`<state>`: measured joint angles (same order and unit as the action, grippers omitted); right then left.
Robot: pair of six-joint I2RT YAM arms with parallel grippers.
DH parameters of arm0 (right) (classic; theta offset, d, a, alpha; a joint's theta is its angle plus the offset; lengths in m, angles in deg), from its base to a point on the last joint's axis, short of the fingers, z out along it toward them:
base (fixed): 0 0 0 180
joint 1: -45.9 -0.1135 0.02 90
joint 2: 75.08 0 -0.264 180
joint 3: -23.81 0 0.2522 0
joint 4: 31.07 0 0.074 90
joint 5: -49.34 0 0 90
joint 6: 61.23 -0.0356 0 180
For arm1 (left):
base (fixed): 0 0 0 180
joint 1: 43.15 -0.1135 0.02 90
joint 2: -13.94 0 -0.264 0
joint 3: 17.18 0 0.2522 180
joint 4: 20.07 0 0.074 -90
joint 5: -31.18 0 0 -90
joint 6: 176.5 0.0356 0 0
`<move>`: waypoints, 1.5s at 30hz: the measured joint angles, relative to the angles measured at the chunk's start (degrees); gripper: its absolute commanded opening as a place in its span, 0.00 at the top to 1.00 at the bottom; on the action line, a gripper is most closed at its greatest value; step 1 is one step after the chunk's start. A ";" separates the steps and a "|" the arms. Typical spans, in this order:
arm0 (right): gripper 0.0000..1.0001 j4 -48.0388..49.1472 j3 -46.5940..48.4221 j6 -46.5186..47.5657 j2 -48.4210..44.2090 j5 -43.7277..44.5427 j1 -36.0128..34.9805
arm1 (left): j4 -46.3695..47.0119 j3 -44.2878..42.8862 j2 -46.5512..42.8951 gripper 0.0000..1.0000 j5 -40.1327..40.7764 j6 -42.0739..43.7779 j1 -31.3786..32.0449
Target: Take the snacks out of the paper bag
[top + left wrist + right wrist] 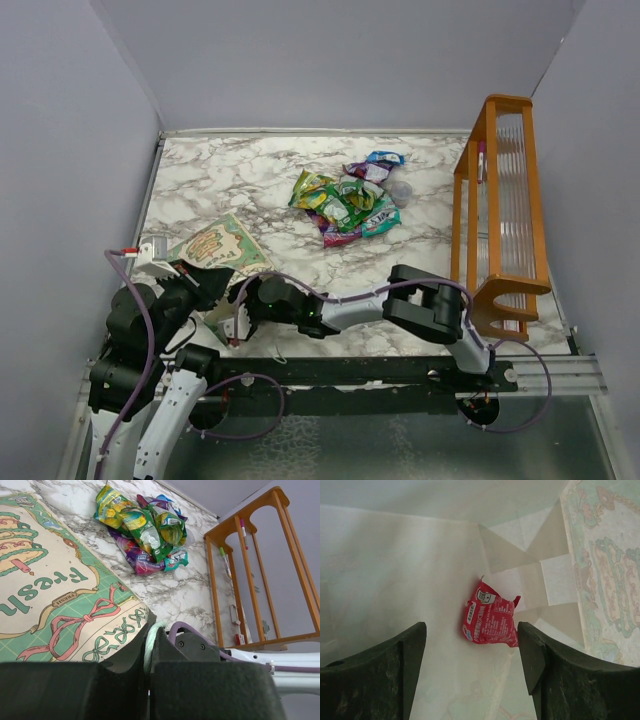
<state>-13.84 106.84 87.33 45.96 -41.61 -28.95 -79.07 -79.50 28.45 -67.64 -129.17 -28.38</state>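
The paper bag [218, 244] is held up at a tilt at the near left of the table, its cream patterned front [45, 590] facing up. My left gripper [150, 632] is shut on the bag's pale string handle [148, 642] at the bag's mouth. My right gripper [471, 632] is open inside the bag's white interior. A red snack packet [490, 621] lies on the bag's inner wall just ahead of its fingertips, untouched. In the top view the right gripper [238, 303] sits at the bag's mouth. Several snacks [345, 200] lie piled on the marble beyond the bag.
An orange wooden rack [500, 215] stands along the right side of the table. A small clear cup [400, 190] sits beside the snack pile. The right arm [420, 305] stretches across the near edge of the table.
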 measured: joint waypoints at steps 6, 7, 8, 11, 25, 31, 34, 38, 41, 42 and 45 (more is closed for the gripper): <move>0.24 0.87 2.54 -4.83 2.91 0.87 1.22 | 0.20 -0.09 0.00 1.00 -1.29 0.04 0.00; 0.23 0.98 2.91 -5.75 3.52 1.11 1.57 | 0.28 -0.09 0.00 1.00 -1.68 0.04 0.00; 0.23 1.25 3.41 -6.86 4.26 1.40 2.01 | 0.44 -0.09 0.02 1.00 -2.10 0.07 0.00; 0.23 2.14 5.05 -9.90 6.58 2.16 3.58 | 1.11 -0.09 0.20 1.00 -3.39 0.24 0.00; 0.20 9.55 7.96 -19.45 10.73 1.75 6.01 | 5.79 -0.07 3.80 1.00 -9.11 0.76 0.00; 0.21 12.74 10.45 -24.65 13.11 1.75 6.03 | 9.81 -0.13 6.16 1.00 -11.61 -0.28 0.00; 0.22 13.66 12.04 -28.30 14.29 1.73 6.03 | 10.64 -0.90 7.74 1.00 -11.87 -0.31 0.00; 0.22 13.88 14.88 -34.56 15.98 1.22 6.03 | 12.04 -1.68 9.18 1.00 -11.96 -0.31 0.00; 0.22 13.68 17.64 -37.55 17.49 -0.44 6.03 | 12.70 -1.68 9.86 1.00 -11.96 -0.35 0.00; 0.21 13.57 17.97 -38.47 17.70 -1.18 6.03 | 12.87 -1.68 10.01 1.00 -11.96 -0.39 0.00; 0.21 12.11 21.77 -40.39 20.06 -3.32 6.03 | 13.49 -1.64 10.16 1.00 -11.96 -0.72 0.00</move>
<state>-1.74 128.61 46.94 66.02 -44.94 -22.92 -65.58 -81.14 38.61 -79.59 -129.90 -28.38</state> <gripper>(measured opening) 0.786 0.010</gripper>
